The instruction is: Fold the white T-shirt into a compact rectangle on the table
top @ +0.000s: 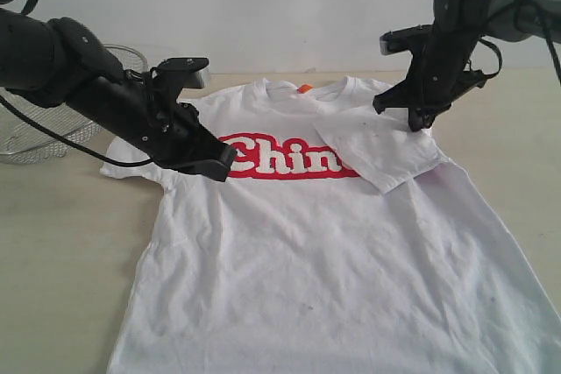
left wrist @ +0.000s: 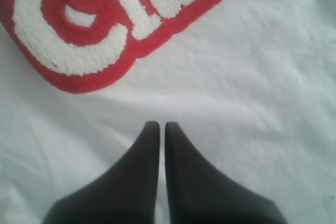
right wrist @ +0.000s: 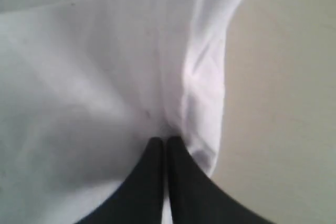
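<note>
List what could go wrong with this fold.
The folded-in sleeve lies slanted across the lettering, so the rectangle may end up crooked. The right pincer is closed at that fold's crease; lifting away might drag it open. The left arm passes close by the wire basket and could knock it.

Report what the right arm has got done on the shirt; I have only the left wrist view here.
Observer: The sleeve on the right arm's side lies folded in over the chest of the white T-shirt, covering the end of the lettering.
Operator: Give me the right gripper.
Observer: The right gripper is shut, its tips at the folded edge near the shoulder; whether it pinches cloth I cannot tell.
Operator: Now the other sleeve.
Observer: The sleeve on the left arm's side lies spread flat on the table, not yet folded.
</note>
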`<state>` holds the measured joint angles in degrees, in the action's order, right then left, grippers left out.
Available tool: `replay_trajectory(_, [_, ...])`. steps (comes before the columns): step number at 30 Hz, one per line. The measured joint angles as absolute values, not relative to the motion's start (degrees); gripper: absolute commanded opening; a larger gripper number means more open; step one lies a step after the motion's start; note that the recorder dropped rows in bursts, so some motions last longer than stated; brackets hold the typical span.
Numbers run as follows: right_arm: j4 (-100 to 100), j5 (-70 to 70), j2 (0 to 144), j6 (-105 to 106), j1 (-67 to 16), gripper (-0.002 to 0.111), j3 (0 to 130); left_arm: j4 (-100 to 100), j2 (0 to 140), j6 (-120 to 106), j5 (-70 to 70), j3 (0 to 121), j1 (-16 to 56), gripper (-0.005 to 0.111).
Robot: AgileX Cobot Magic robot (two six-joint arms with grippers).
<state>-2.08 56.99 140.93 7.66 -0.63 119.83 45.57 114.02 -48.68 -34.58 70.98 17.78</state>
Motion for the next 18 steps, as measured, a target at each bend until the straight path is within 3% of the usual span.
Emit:
replay_trajectory(9, [-15.3, 57.5, 141.1, 1.4, -0.2, 0.0, 119.8, 46.1, 115.9, -48.7, -33.5, 71.0, 17.8, 0.005])
replay_trajectory(18, [4.9, 57.6, 137.5, 15.2, 4.2, 0.0, 121.6, 47.7, 119.8, -48.7, -30.4, 71.6, 17.8, 0.005])
